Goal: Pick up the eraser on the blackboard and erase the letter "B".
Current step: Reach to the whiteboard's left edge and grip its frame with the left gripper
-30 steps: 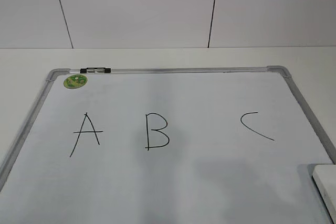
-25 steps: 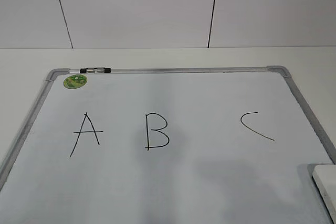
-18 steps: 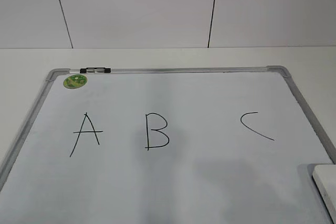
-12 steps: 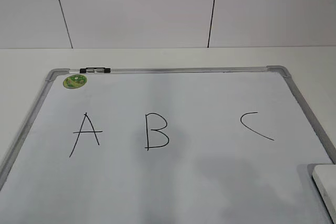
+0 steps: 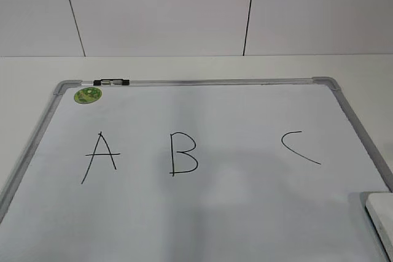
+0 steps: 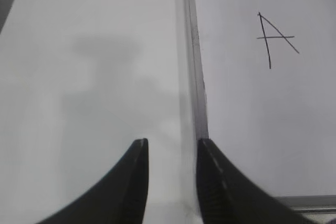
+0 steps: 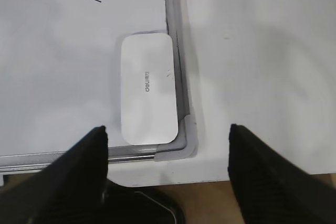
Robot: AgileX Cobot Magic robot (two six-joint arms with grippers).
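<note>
eraser (image 7: 148, 88) lay flat on the blackboard (image 5: 245, 213), tucked into the near right corner, its long side just beside the right frame rail and its short end close to the bottom rail. grey lettering faced up. in the exterior view only its edge (image 5: 382, 216) showed at the lower right. letter "B" (image 5: 183, 153) sat intact mid-board — between the "A" (image 5: 100, 156) and the curved "C" stroke (image 5: 299, 146), well apart from the eraser. right gripper (image 7: 168, 137) hung above the eraser, jaws spread wide, holding nothing. left gripper (image 6: 172, 153) was over the board's left frame rail (image 6: 195, 77) — jaws only narrowly apart, empty. green sticker (image 5: 88, 95) at far left corner.
</note>
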